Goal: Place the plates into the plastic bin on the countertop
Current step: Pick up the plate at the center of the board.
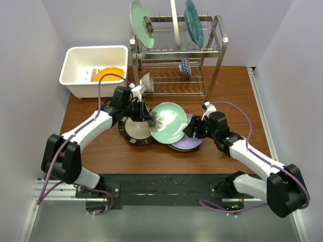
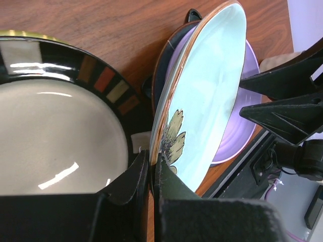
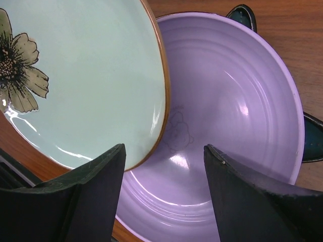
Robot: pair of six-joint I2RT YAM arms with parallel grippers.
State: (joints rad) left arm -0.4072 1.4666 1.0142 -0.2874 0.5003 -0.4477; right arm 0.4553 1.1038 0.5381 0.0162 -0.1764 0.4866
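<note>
**Left arm.** The left gripper (image 2: 150,169) is pinching the brown-edged rim of the pale green flowered plate (image 2: 207,91), with its jaws pressed together on the rim just beside the flower motif. The plate is tilting up on the gripped side. Its far edge is lying over the lavender plate (image 3: 237,101).

**Right arm.** The right gripper (image 3: 164,186) is hovering over the lavender plate with its jaws spread, and nothing is sitting between them. One finger is standing near the flowered plate's edge, the other above the lavender bowl.

**Bench centre.**
- The black-striped plate (image 2: 55,136) is sitting flat at the middle of the bench (image 1: 237,101), just left of the gripped plate.
- The lavender plate is resting on the dark blue plate (image 3: 314,142) (only its points and part of its rim are showing).

**Far-left corner.** The plastic bin (image 1: 81,59) is standing here, well apart from the centre plates. The orange plate (image 1: 109,74) is lying on its floor.

**Far edge.** The dish rack (image 1: 220,45) is standing just right of the bin.
- Its upper tier is holding the teal plate (image 1: 194,22) and the rack's green plate (image 1: 140,22), both upright.
- Two patterned bowls (image 1: 147,81) are sitting on its lower tier.
</note>
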